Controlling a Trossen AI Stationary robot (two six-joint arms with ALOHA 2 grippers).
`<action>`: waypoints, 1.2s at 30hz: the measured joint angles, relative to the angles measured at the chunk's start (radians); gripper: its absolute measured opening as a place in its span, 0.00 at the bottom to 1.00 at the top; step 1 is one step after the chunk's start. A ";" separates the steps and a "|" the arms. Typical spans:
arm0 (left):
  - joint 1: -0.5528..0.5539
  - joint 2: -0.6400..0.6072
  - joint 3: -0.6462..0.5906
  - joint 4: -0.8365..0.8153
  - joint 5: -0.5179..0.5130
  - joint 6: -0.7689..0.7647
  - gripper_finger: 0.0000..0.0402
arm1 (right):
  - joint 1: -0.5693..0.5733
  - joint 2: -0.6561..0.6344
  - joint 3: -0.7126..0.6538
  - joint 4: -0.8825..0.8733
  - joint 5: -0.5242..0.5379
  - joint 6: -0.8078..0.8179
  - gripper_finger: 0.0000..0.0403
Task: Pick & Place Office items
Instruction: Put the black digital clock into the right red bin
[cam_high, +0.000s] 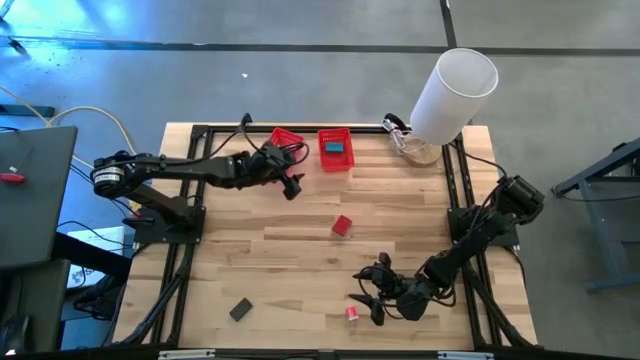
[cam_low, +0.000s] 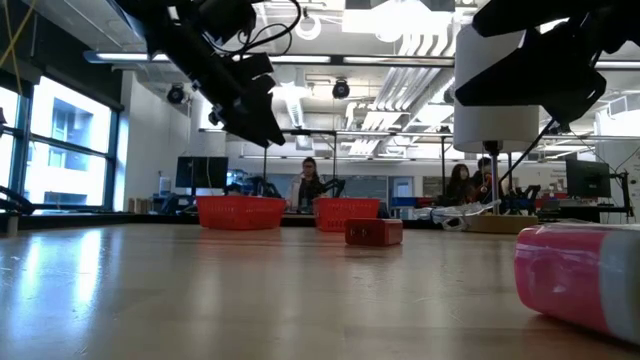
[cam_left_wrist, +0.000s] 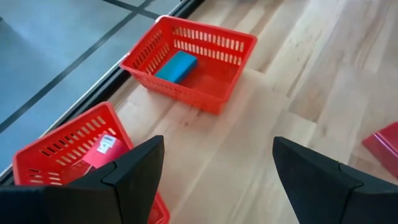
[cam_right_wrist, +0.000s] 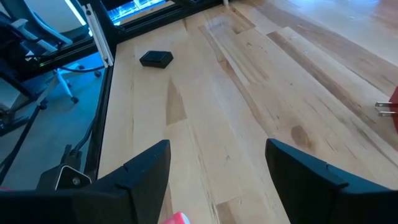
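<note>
My left gripper (cam_high: 292, 187) (cam_left_wrist: 217, 155) is open, just near of two red mesh baskets (cam_high: 285, 140) (cam_high: 335, 150). The right-hand basket (cam_left_wrist: 189, 62) holds a teal block (cam_left_wrist: 176, 66); the left-hand basket (cam_left_wrist: 68, 155) holds a small red and white piece (cam_left_wrist: 102, 146). A red block (cam_high: 342, 226) (cam_low: 373, 232) lies mid-table. My right gripper (cam_high: 368, 298) (cam_right_wrist: 217, 152) is open above the table's near right part, with a pink piece (cam_high: 352, 313) (cam_right_wrist: 177, 219) (cam_low: 580, 275) lying on the table right by its fingers. A dark grey block (cam_high: 240, 309) (cam_right_wrist: 155, 59) lies near the near left corner.
A big white cylinder (cam_high: 450, 90) stands at the table's far right corner beside a tangle of cable (cam_high: 405, 140). A black frame rail (cam_high: 185, 240) runs along the table's sides. Bare wood lies between the red block and the dark grey block. People sit in the room beyond the table.
</note>
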 joint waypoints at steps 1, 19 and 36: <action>-0.006 0.000 0.000 -0.002 0.000 0.000 0.73 | 0.000 0.000 0.000 0.000 0.000 0.000 0.62; -0.207 0.001 0.001 -0.247 0.007 -0.136 0.73 | 0.000 0.000 0.000 0.000 -0.019 0.000 0.62; -0.421 -0.084 0.001 -0.249 -0.051 -0.180 0.73 | 0.006 0.000 0.000 -0.001 -0.021 -0.011 0.62</action>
